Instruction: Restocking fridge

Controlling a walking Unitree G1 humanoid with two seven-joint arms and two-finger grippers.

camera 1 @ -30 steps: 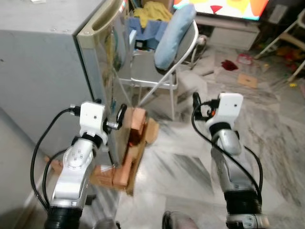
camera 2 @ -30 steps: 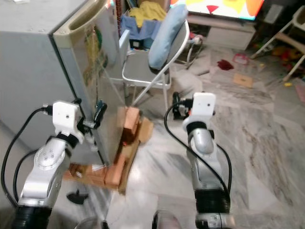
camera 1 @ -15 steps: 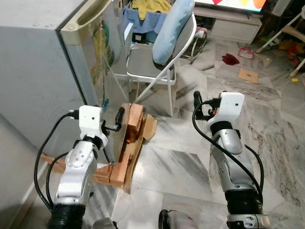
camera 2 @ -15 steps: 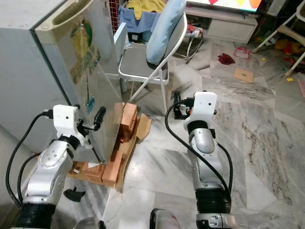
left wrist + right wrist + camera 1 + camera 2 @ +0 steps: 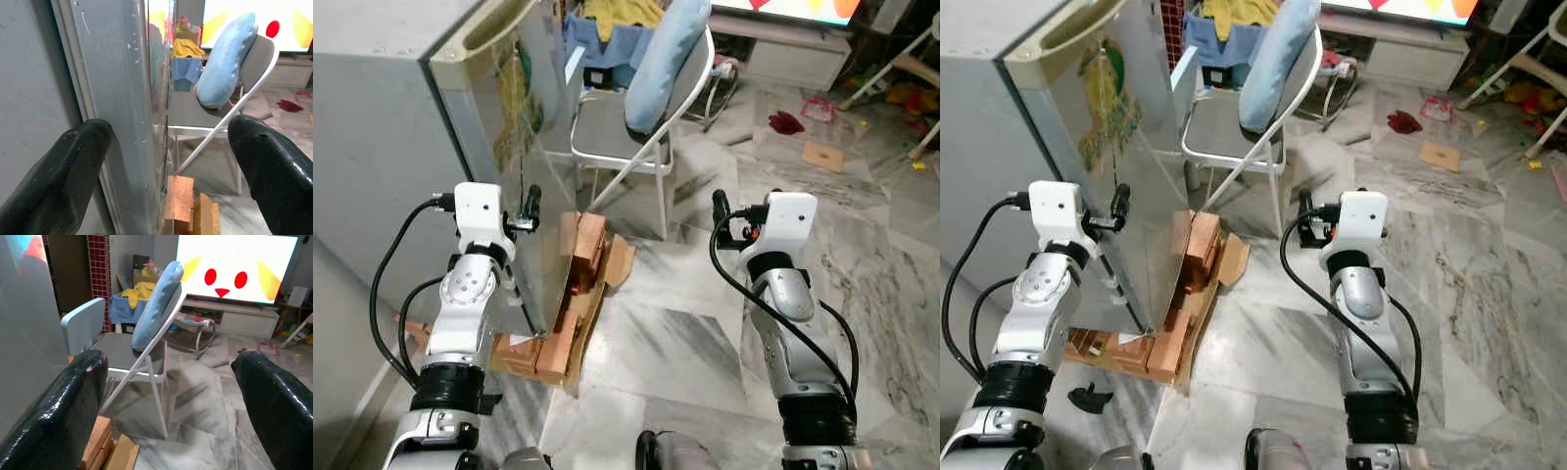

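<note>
Change since a second ago: left gripper [image 5: 530,208] shifted a little on the level, still by the fridge door's free vertical edge. Fridge [image 5: 401,127]: grey, shut, standing at the robot's left on a base of bricks and cardboard [image 5: 578,294]; sticker on the door face. Left gripper, wrist view: fingers [image 5: 73,161] spread wide with the door edge [image 5: 127,122] running between them, one finger on the side-wall side, the other on the front side; nothing clamped, and whether either pad touches the door cannot be told from these angles. Right gripper [image 5: 719,210]: held up in open air over the marble floor [image 5: 705,323], fingers [image 5: 73,396] wide apart, empty, pointing toward the folding chair [image 5: 626,137] with its blue cushion [image 5: 666,59]. Background: clothes pile behind the chair, lit television screen [image 5: 234,269]. No stock items in either claw. Step in hand, by judgement: getting purchase on the door edge to open the fridge, restocking proper not yet begun. Next move calls for: closing or hooking the left fingers on the edge, then pulling outward along the hinge arc, with the chair and bricks just beside the swing path.
</note>
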